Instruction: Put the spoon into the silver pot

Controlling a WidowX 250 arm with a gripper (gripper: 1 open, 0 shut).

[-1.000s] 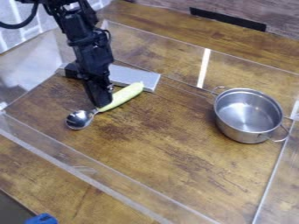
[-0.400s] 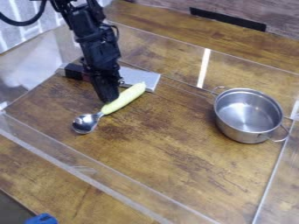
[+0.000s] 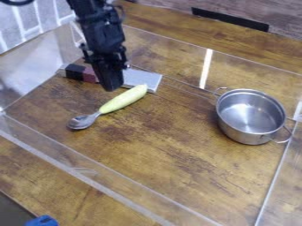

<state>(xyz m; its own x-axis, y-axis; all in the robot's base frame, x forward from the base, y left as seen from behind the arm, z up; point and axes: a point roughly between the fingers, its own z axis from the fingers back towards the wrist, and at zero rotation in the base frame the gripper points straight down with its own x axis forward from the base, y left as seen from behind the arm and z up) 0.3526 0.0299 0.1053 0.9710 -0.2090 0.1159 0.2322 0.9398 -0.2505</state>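
1. Jaws look closed, gripping nothing visible, just beyond the spoon (image 3: 122,100) on the counter (image 3: 154,163).
2. Its long axis slants from silver bowl, near-left, to handle, far-right; the handle is nearer the jaws.
3. Grey block (image 3: 147,80) crowds the handle's far end; bare wood separates spoon from steel pot (image 3: 250,117), rightward.

Spoon (image 3: 109,108) seemingly lies left of pot (image 3: 250,116).
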